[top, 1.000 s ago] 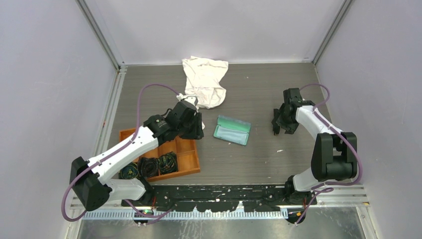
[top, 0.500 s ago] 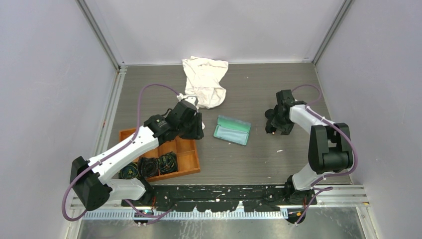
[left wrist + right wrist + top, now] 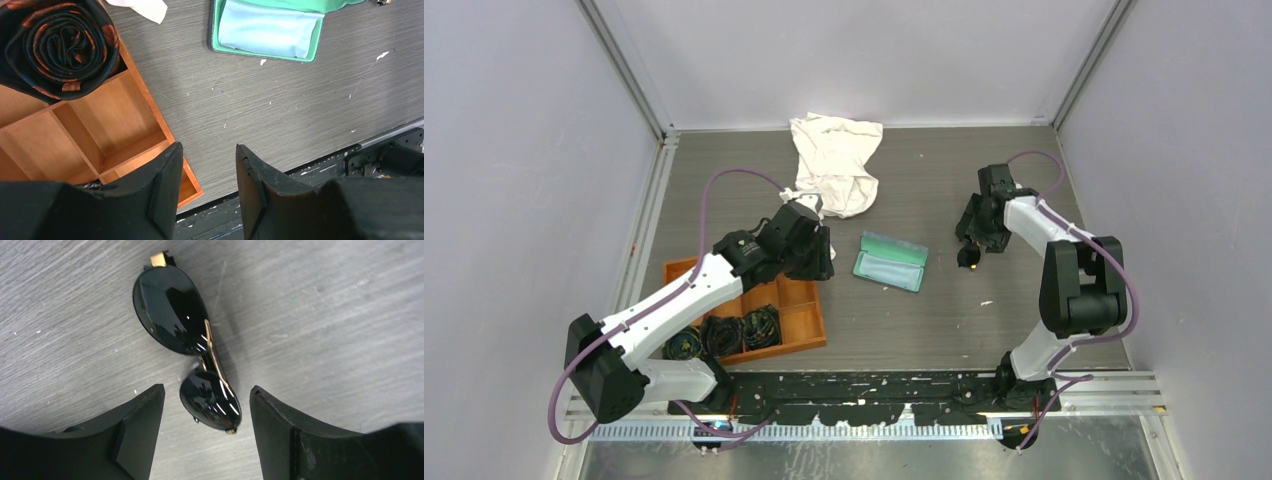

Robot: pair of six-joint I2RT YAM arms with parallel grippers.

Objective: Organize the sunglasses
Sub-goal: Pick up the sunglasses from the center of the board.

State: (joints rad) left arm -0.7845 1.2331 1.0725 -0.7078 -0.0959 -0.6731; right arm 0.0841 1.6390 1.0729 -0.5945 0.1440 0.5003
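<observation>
The sunglasses (image 3: 186,337), black with dark oval lenses and thin gold trim, lie folded on the grey table to the right of the glasses case; in the top view only a small dark bit of them (image 3: 970,263) shows under the arm. My right gripper (image 3: 206,390) (image 3: 971,246) hovers over them, open. One lens sits between its fingers with a gap on each side. My left gripper (image 3: 208,147) (image 3: 822,262) is open and empty, above the right edge of the orange tray (image 3: 115,115).
An open mint case with a grey-blue lining (image 3: 890,261) (image 3: 267,30) lies mid-table. A white cloth (image 3: 834,160) is crumpled at the back. The orange divided tray (image 3: 799,300) holds several rolled black bundles (image 3: 724,335) (image 3: 60,42). Walls close in on three sides.
My right gripper has swung left and away from the bases to stand over the sunglasses, and its jaws have widened. The left arm has not moved.
</observation>
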